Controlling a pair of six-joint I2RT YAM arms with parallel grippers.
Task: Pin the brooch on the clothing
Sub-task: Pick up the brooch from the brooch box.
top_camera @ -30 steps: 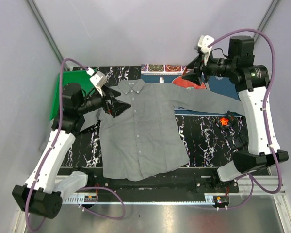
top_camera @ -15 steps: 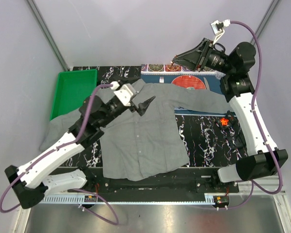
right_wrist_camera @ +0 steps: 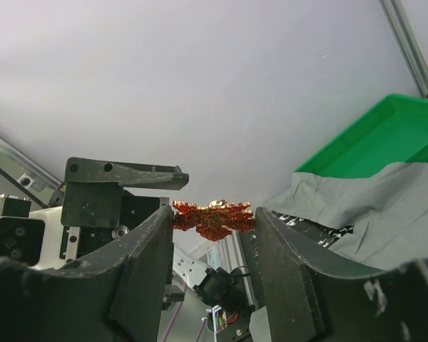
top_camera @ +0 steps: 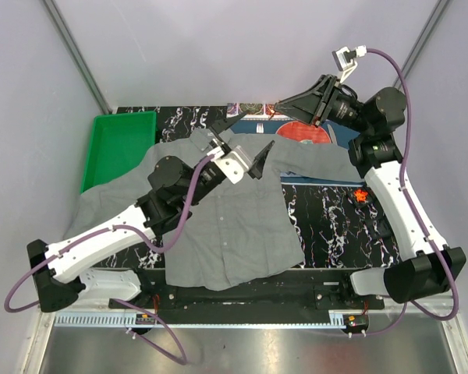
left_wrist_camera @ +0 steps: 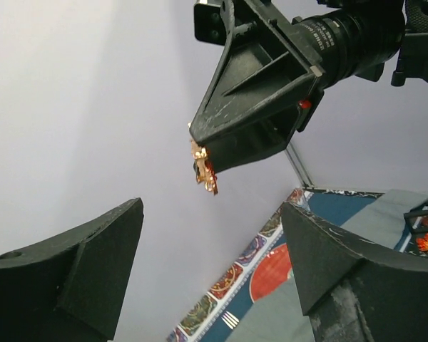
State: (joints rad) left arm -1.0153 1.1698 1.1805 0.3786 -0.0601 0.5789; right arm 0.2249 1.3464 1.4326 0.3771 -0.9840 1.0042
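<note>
Top external: grey shirt spread flat on worktop, collar toward far edge, one sleeve lying over placemat. Right end effector raised above far edge, pinching orange-gold brooch at fingertips; brooch in air, off shirt. Left end effector above collar area, jaws wide apart, nothing between them, facing right end effector.

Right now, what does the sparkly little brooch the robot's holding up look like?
The small red-and-gold glittery brooch has a jagged, leaf-like outline and looks metallic. It lies sideways, pinched at both ends by the black right end effector, high up in the air. Nothing else touches it.
</note>
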